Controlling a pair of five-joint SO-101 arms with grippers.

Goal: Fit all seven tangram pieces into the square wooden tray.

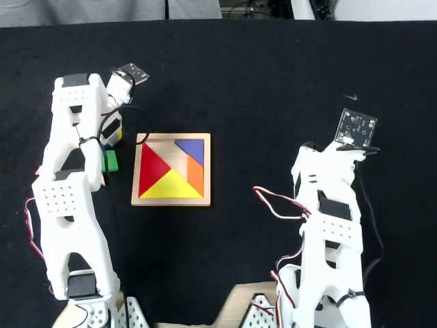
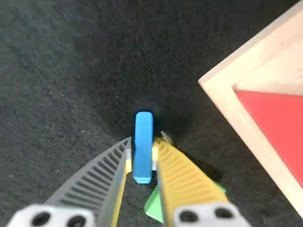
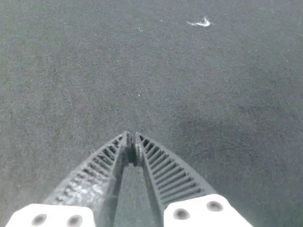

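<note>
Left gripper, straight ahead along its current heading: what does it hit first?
Likely just black cloth. The left gripper is shut on a blue piece, whose edge leads and would touch down first; the wooden tray corner sits off to the side. Gap unclear.

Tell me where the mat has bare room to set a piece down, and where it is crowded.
Free: the mat between the tray and the right arm; the mat beyond the tray's far rim; the mat in front of its near rim. Crowded: left of the tray, where the left gripper holds a blue piece beside a green piece.
</note>
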